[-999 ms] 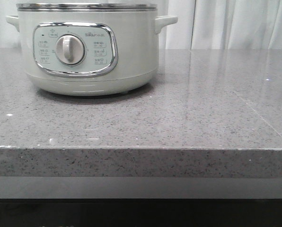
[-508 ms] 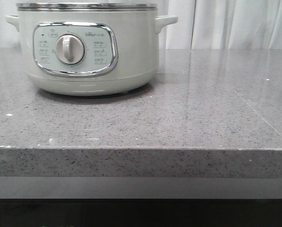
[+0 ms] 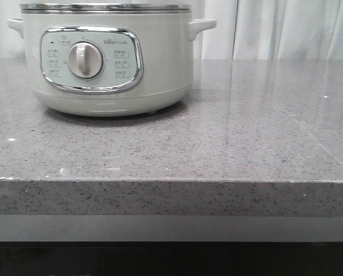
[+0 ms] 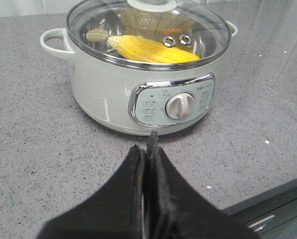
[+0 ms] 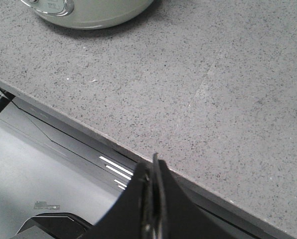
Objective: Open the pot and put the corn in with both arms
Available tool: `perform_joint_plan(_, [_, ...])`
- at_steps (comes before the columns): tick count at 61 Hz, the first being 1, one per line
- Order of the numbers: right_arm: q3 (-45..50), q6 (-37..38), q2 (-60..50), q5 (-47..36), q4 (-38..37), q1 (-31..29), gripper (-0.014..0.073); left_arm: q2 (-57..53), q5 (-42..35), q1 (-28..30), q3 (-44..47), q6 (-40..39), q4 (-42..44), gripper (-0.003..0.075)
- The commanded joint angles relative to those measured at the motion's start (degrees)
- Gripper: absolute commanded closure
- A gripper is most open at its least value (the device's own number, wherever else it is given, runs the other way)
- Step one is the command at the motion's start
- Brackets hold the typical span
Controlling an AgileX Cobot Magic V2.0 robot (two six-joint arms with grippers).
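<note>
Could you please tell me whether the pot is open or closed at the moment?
Closed: the glass lid sits on the pot, with the corn visible beneath it.

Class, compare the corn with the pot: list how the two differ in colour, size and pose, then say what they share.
Colour: the corn is bright yellow; the pot is pale grey-green with chrome trim.
Size: the corn is much smaller than the pot and fits within it.
Pose: the corn lies on its side, while the pot stands upright on the grey counter.
Shared: both sit under the same glass lid, the corn inside the pot.
</note>
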Motion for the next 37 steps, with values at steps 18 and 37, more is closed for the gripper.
perform_joint_plan(18, [-1.53,-0.18,0.03,-3.20,0.37,-0.34,0.0662,-0.64,-4.60,1.51,-0.66,0.01,-0.07,0.0741])
perform_joint_plan(37, [-1.53,-0.18,0.03,-3.20,0.37,-0.34,0.0662,-12.68,-11.73,18.74,11.92,-0.14,-8.82,0.0741])
